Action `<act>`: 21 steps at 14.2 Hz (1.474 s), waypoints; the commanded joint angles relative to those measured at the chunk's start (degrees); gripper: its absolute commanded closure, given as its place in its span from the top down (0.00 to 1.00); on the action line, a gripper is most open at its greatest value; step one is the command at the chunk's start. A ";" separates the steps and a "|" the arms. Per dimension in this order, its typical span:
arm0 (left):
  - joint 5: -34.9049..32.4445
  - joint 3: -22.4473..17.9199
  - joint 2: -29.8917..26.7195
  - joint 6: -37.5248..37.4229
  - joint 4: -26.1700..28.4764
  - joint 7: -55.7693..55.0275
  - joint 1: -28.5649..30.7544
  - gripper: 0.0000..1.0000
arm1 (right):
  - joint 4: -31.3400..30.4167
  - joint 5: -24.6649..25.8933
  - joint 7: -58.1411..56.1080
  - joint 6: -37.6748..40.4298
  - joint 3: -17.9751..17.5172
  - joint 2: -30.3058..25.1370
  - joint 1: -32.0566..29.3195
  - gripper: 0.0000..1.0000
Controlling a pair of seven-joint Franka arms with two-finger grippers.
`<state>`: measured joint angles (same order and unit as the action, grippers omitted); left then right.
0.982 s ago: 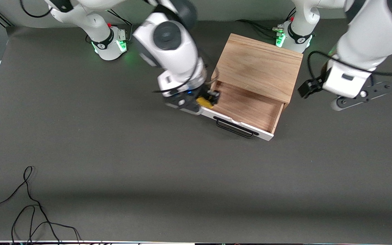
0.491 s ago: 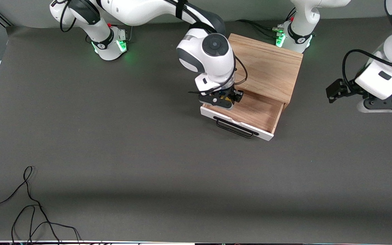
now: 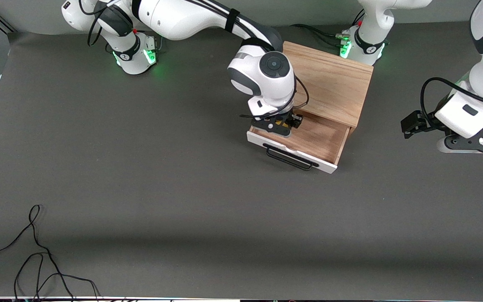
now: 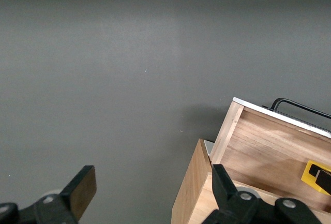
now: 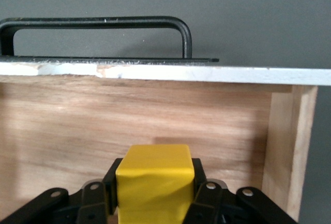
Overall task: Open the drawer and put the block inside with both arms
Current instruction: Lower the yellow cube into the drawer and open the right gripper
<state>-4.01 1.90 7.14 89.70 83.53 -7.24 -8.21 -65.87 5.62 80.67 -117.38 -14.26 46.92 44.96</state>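
The drawer (image 3: pixel 315 138) is pulled open from the light-wood box (image 3: pixel 327 79), its white front panel (image 3: pixel 294 152) and black wire handle (image 3: pixel 288 158) toward the front camera. My right gripper (image 3: pixel 282 124) is shut on the yellow block (image 3: pixel 282 123) and holds it low inside the drawer, at the right arm's end. In the right wrist view the block (image 5: pixel 154 180) sits between the fingers (image 5: pixel 110 178), with the drawer's wooden floor and front panel (image 5: pixel 155 72) ahead. My left gripper (image 3: pixel 472 143) is open and empty over bare table beside the box; its wrist view (image 4: pixel 152 189) shows the drawer's corner (image 4: pixel 258 146).
Loose black cables (image 3: pixel 36 251) lie on the grey table near the front camera at the right arm's end. The arms' bases (image 3: pixel 134 50) glow green along the table's edge farthest from the front camera. The box stands close to the left arm's base (image 3: pixel 361 44).
My right gripper has carried the block from over the drawer's corner farther over the drawer and lowered it inside. My left arm has drawn away from the box toward its end of the table.
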 commanded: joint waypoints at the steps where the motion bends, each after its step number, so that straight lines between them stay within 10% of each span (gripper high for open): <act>1: 0.67 0.21 -0.46 0.57 0.14 1.27 0.48 1.00 | 2.33 1.58 2.64 -0.83 0.47 1.85 0.92 0.65; 2: 0.67 0.12 -0.46 0.57 0.14 1.27 0.48 1.00 | 2.33 1.58 4.30 -1.61 0.47 2.03 0.92 0.98; 3: 0.67 0.12 -0.46 0.65 0.14 1.27 0.56 1.00 | 2.24 1.58 4.67 -2.23 0.47 2.12 0.92 1.00; 10: 0.76 0.38 -1.07 -0.39 -0.65 0.12 1.35 1.00 | 4.00 1.76 3.71 1.44 0.90 -2.70 -0.65 1.00; 21: 3.66 0.56 -2.66 -7.95 -6.98 1.18 4.17 1.00 | 0.85 -9.84 -41.26 21.39 2.66 -24.32 -33.42 1.00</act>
<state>-0.69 2.25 4.58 83.37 77.30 -6.81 -4.01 -60.79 -2.64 46.28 -98.58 -12.35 27.04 15.01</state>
